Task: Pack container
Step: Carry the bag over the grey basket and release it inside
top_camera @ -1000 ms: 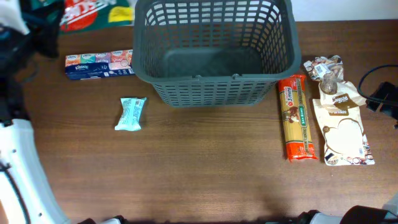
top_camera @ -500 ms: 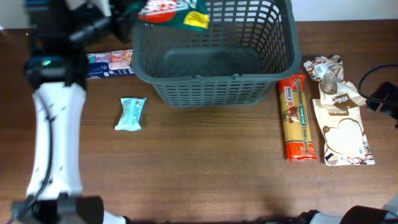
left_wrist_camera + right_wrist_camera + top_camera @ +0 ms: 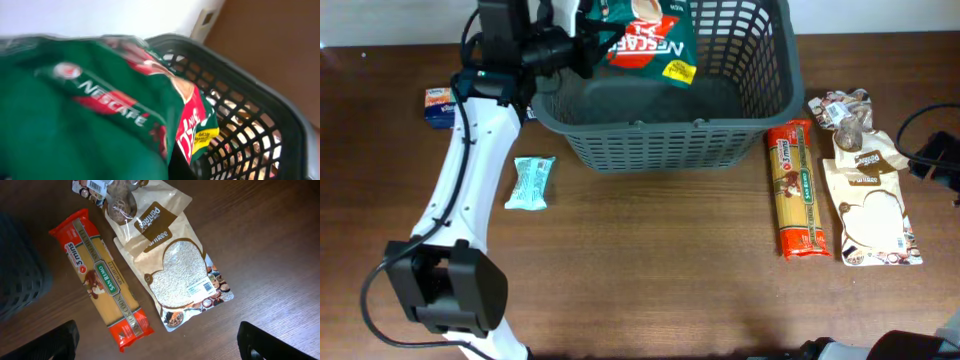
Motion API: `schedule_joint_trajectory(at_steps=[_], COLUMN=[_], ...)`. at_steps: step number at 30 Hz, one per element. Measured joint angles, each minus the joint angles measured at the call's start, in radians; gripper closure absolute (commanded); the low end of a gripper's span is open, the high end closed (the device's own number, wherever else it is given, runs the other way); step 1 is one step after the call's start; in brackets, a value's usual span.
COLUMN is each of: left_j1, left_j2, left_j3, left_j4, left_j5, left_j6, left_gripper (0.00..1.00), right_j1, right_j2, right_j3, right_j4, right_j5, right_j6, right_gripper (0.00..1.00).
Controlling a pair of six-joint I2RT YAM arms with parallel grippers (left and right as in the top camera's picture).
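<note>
Container [image 3: 665, 150] stands at 12 o'clock on the table [image 3: 650, 270], stiff and light. Left gripper [image 3: 578, 48] clamps a green Nescafé bag [image 3: 650, 40] above its 11 o'clock corner; probably soft, slippery foil, best pinched at an edge. Right gripper [image 3: 159, 342] stands wide.

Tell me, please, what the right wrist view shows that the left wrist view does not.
Only the right wrist view shows the spaghetti packet and the rice pouch, lying side by side on the table. Only the left wrist view shows the green Nescafe bag, filling most of its frame. Both show part of the dark container.
</note>
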Motion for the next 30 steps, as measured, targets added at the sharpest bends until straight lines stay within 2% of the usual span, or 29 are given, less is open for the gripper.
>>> schedule_joint_trajectory(at_steps=[16,25,30], left_j1=[-0.097,-0.121,-0.125], left_j2=[0.0,0.0,0.0], left_j3=[0.011,0.018,0.023], left_j4=[-0.16,-0.211,-0.359], left_j5=[-0.299,-0.333,-0.328], left_j6=[-0.011,-0.015,-0.018], left_gripper=[0.98,0.98,0.98], right_j1=[0.0,0.0,0.0], right_j2=[0.0,0.0,0.0], right_j3=[0.0,0.0,0.0], right_j4=[0.0,0.0,0.0], right_j5=[0.0,0.0,0.0], right_j6=[0.0,0.0,0.0], right_gripper=[0.01,0.01,0.01])
